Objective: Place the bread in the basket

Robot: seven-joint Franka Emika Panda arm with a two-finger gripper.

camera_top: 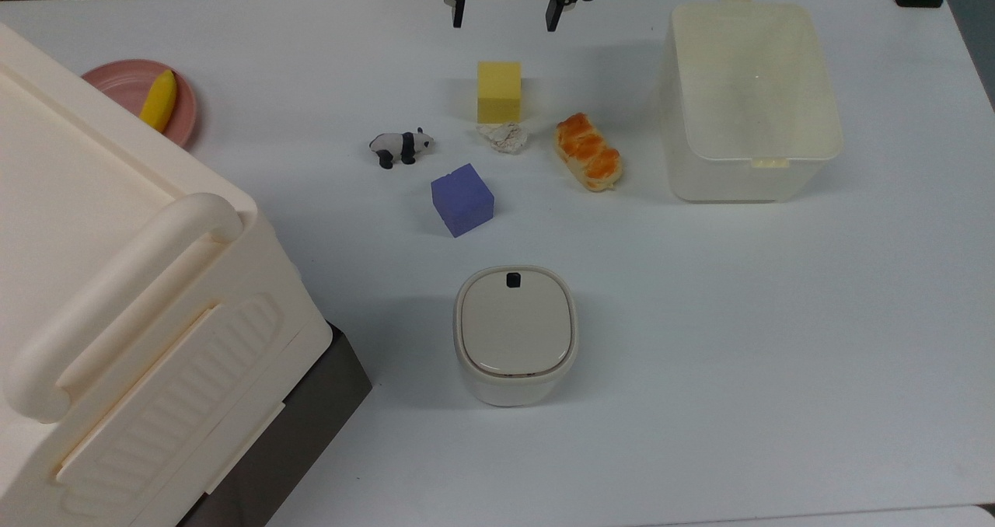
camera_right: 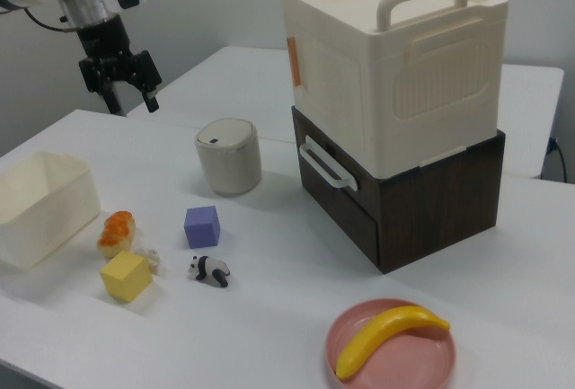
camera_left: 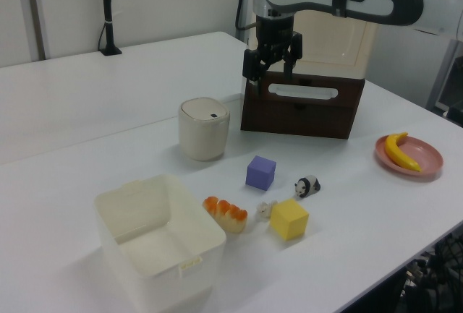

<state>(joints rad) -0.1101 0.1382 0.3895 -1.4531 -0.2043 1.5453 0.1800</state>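
The black two-finger gripper (camera_top: 505,20) hangs in the air with fingers spread wide and nothing between them, at the top edge of the top view, above the bare white table (camera_top: 738,340). In the left view the gripper (camera_left: 270,74) sits in front of the dark brown drawer box (camera_left: 304,107); in the right view the gripper (camera_right: 133,101) is high above the table, well apart from everything.

The small braided orange-brown toy bread loaf (camera_top: 588,151) lies flat on the table, untouched, just beside the large translucent cream plastic basket tub (camera_top: 750,162), on the top view's left of it. Not touching it, as far as the top view shows. The tub looks empty. In the left view the bread (camera_left: 226,213) is near the tub's (camera_left: 155,255) wall.

On the top view's left of the bread: a small rough whitish lump (camera_top: 504,137), right below a yellow foam cube (camera_top: 498,92), possibly touching it. Further left, a small black-and-white panda figure (camera_top: 399,147). A purple cube (camera_top: 462,199) sits below these, apart.

A small beige lidded bin (camera_top: 515,334) stands upright, lid closed, nearer the top view's bottom. A big cream box with a handle (camera_top: 116,317) rests on the brown box. A yellow banana (camera_top: 158,99) lies on a pink plate (camera_top: 116,84).
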